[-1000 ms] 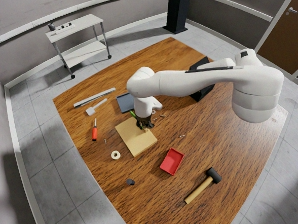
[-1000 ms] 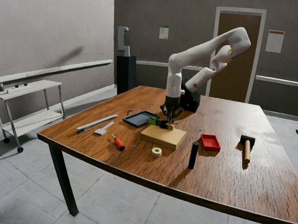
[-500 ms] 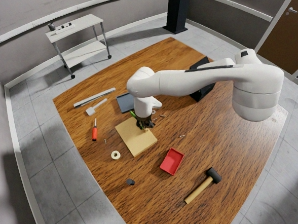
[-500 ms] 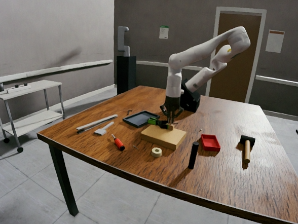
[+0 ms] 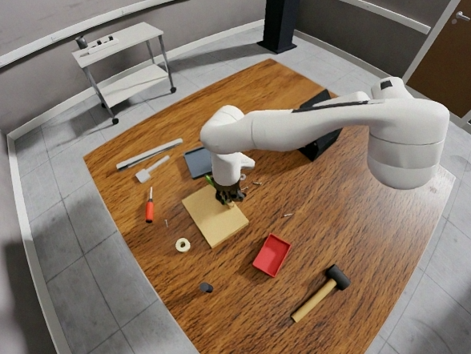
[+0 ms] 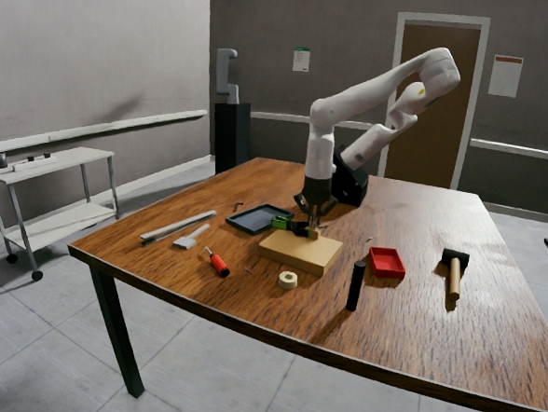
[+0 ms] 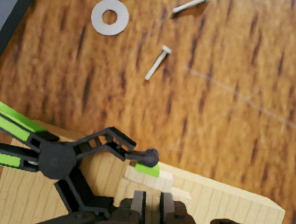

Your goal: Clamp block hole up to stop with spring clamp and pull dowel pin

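One white arm [image 5: 280, 128] [image 6: 363, 98] reaches in from the top view's right, and I have its gripper [image 5: 230, 201] [image 6: 315, 226] [image 7: 152, 207] over the edge of the bench board [image 5: 216, 224] [image 6: 298, 249] [image 7: 235, 192]; the pin's hold is hidden there

In the exterior view the gripper points straight down at the small wooden block [image 5: 231, 204] [image 6: 314, 234] [image 7: 181, 193], so I judge the pull should go straight up along the pin's upright axis. The spring clamp [image 5: 209, 181] [image 6: 281, 223] [image 7: 57, 160] comes in beside the fingers, and the grey tray [image 5: 198, 162] [image 6: 258, 219] [image 7: 7, 15] lies behind it

In the wrist view the fingers stand nearly together, with a narrow pale strip between them; I cannot tell whether that is the dowel pin, pinched, or only wood below. The clamp's green pad [image 7: 147, 169] presses wood just ahead of the fingertips, its black arms to the left, so a sideways swing could knock it loose

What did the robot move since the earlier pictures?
The gripper seems to have turned a little over the board since the earliest pictures; I can't tell which way. I can't see it grab or let go of anything. The green clamp, board, red tray and hammer look the same.
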Robot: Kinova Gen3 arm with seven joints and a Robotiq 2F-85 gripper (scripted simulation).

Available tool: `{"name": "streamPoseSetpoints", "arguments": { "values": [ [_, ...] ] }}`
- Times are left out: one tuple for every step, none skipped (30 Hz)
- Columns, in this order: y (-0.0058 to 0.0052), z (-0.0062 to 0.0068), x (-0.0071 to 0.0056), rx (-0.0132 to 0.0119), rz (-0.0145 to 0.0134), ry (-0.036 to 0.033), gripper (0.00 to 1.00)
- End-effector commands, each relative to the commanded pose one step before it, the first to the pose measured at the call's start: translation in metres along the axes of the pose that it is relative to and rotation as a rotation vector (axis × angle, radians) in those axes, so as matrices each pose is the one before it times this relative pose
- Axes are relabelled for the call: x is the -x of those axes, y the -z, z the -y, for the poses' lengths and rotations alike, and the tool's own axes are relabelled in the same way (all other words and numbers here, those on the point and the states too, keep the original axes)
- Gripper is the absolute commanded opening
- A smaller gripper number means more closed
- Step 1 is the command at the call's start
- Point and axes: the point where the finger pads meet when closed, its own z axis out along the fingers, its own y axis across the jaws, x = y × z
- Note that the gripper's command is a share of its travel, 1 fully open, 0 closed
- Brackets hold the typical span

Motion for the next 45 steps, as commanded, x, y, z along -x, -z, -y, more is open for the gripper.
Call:
{"name": "streamPoseSetpoints", "arguments": {
  "values": [
    [0.00174,0.00054,0.00082,-0.00161,0.0032,0.03075,0.1],
    [0.00001,0.0,0.0,0.0,0.0,0.00817,0.1],
    [0.00001,0.0,0.0,0.0,0.0,0.00818,0.1],
    [0.00001,0.0,0.0,0.0,0.0,0.00819,0.1],
    [0.00001,0.0,0.0,0.0,0.0,0.0082,0.1],
    [0.00001,0.0,0.0,0.0,0.0,0.00821,0.1],
    [0.0,0.0,0.0,0.0,0.0,0.0,0.1],
    [0.0,0.0,0.0,0.0,0.0,0.0,0.1],
    [0.00001,0.0,0.0,0.0,0.0,0.00822,0.1],
    [0.00001,0.0,0.0,0.0,0.0,0.00823,0.1],
    [0.00001,0.0,0.0,0.0,0.0,0.00824,0.1],
    [0.00001,0.0,0.0,0.0,0.0,0.00825,0.1],
    [0.00001,0.0,0.0,0.0,0.0,0.00826,0.1],
    [0.00001,0.0,0.0,0.0,0.0,0.00827,0.1],
    [0.00001,0.0,0.0,0.0,0.0,0.00828,0.1],
    [0.00001,0.0,0.0,0.0,0.0,0.00829,0.1],
    [0.00001,0.0,0.0,0.0,0.0,0.0083,0.1],
    [0.00001,0.0,0.0,0.0,0.0,0.0083,0.1],
    [0.00001,0.0,0.0,0.0,0.0,0.00831,0.1],
    [0.00001,0.0,0.0,0.0,0.0,0.00832,0.1],
    [0.00001,0.0,0.0,0.0,0.0,0.00834,0.1],
    [0.00001,0.0,0.0,0.0,0.0,0.00835,0.1],
    [0.00001,0.0,0.0,0.0,0.0,0.00836,0.1],
    [0.0,0.0,0.0,0.0,0.0,0.0,0.1],
    [0.0,0.0,0.0,0.0,0.0,0.0,0.1],
    [0.00001,0.0,0.0,0.0,0.0,0.00836,0.1],
    [0.00001,0.0,0.0,0.0,0.0,0.00837,0.1],
    [0.00001,0.0,0.0,0.0,0.0,0.00838,0.1],
    [0.00001,0.0,0.0,0.0,0.0,0.00839,0.1],
    [0.00001,0.0,0.0,0.0,0.0,0.0084,0.1],
    [0.00001,0.0,0.0,0.0,0.0,0.00841,0.1],
    [0.00001,0.0,0.0,0.0,0.0,0.00842,0.1],
    [0.00001,0.0,0.0,0.0,0.0,0.00843,0.1],
    [0.00001,0.0,0.0,0.0,0.0,0.00844,0.1],
    [0.00001,0.0,0.0,0.0,0.0,0.00845,0.1],
    [0.00001,0.0,0.0,0.0,0.0,0.00846,0.1],
    [0.00001,0.0,0.0,0.0,0.0,0.00847,0.1],
    [0.00001,0.0,0.0,0.0,0.0,0.00848,0.1],
    [0.00002,0.0,0.0,0.0,0.0,0.00849,0.1],
    [0.00002,0.0,0.0,0.0,0.0,0.0085,0.1],
    [0.0,0.0,0.0,0.0,0.0,0.0,0.1],
    [0.0,0.0,0.0,0.0,0.0,0.0,0.1],
    [0.00002,0.0,0.0,0.0,0.0,0.00851,0.1],
    [0.00002,0.0,0.0,0.0,0.0,0.00852,0.1],
    [0.00002,0.0,0.0,0.0,0.0,0.00853,0.1]
  ]
}}
